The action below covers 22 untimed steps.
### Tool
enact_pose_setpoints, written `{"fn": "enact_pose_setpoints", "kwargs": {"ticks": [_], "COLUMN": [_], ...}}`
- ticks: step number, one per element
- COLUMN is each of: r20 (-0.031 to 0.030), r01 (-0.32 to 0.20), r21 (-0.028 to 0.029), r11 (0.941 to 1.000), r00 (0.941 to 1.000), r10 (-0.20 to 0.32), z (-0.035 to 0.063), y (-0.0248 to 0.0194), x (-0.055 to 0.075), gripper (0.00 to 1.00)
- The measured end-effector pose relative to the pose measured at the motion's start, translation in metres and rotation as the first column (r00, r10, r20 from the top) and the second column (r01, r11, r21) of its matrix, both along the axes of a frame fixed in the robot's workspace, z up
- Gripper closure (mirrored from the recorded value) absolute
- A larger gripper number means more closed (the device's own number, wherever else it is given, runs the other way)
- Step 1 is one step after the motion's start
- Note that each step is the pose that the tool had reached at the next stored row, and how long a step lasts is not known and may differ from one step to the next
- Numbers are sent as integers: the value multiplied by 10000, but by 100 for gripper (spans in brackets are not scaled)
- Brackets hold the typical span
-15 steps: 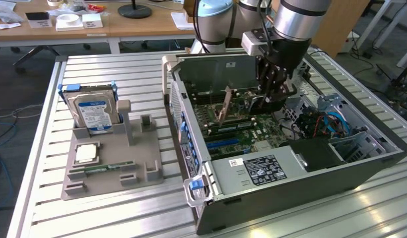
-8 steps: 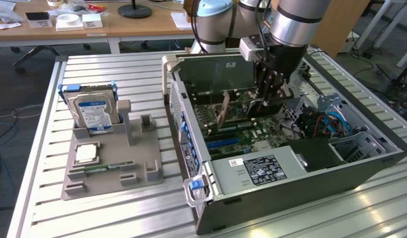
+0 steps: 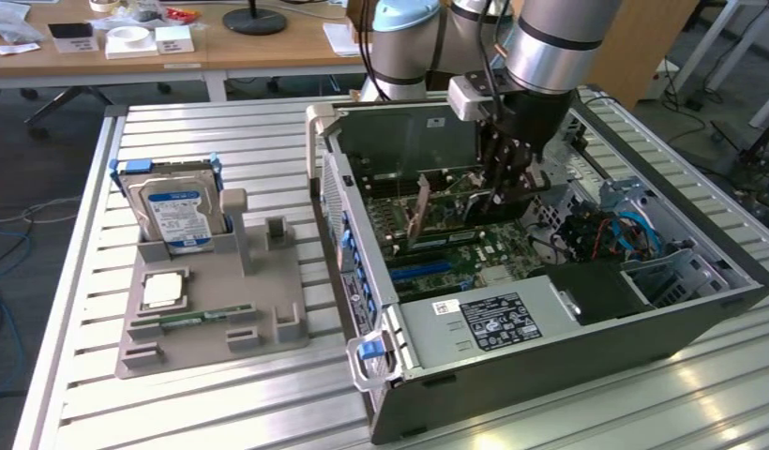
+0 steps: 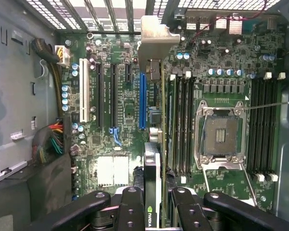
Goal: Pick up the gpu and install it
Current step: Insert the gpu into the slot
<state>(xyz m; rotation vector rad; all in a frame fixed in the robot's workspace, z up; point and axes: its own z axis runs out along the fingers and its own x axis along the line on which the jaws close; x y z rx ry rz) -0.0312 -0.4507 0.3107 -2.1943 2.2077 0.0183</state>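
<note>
The gpu [image 4: 155, 168] shows edge-on in the wrist view, with its silvery end bracket [image 4: 156, 41] toward the case's rear grille. It hangs over the green motherboard [image 4: 130, 103], just beside the long blue slot [image 4: 142, 101] and next to the memory slots. My gripper [image 4: 156, 211] is shut on the card's near end, one black finger on each side. In the exterior view the gripper [image 3: 506, 192] reaches down inside the open computer case [image 3: 685, 323], and the gpu [image 3: 425, 208] stands upright from it toward that view's left. Whether the card is touching a slot I cannot tell.
A grey holder [image 3: 278, 337] on the slatted table carries a silver hard drive [image 3: 178, 211], a processor [image 3: 163, 289] and a green memory stick [image 3: 203, 319]. In the case are the power supply [image 3: 497, 319], blue cables [image 3: 628, 230] and the bare processor socket [image 4: 219, 134].
</note>
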Motion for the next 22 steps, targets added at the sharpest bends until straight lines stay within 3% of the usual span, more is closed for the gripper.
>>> {"fn": "enact_pose_setpoints", "kwargs": {"ticks": [11,22], "r20": [1,0], "r01": [-1,0], "r21": [4,1], "r11": [10000,10000], "r00": [10000,10000], "r10": [1,0], "z": [-16,-41], "y": [-2,-68], "x": [-57,-106], "gripper": [73,73]}}
